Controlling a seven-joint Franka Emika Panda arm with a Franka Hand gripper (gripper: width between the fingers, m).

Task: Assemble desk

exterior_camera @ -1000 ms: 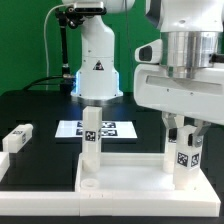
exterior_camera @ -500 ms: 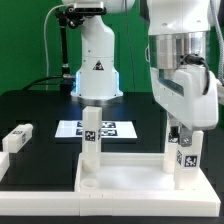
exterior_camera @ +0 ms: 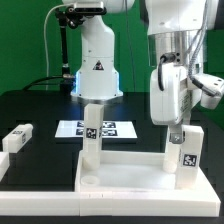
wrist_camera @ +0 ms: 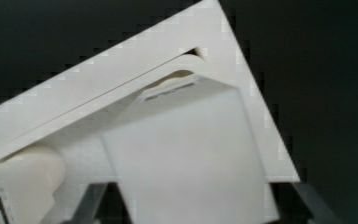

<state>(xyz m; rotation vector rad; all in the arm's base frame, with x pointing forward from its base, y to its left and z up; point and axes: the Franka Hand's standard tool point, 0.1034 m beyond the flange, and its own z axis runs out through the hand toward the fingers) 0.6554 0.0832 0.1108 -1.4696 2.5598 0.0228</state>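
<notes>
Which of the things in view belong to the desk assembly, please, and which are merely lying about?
Part of the job:
- desk top
- upright leg standing on the top
- second upright leg at the gripper
- loose leg on the table

Not part of it:
- marker board
- the arm's base

The desk top [exterior_camera: 120,178] looks like smooth, matt white plastic, as do its upright legs [exterior_camera: 91,140] (each bearing a printed black-and-white tag). The table [exterior_camera: 35,110] is matt black. The arm's white shell [exterior_camera: 168,95] is glossy.
</notes>
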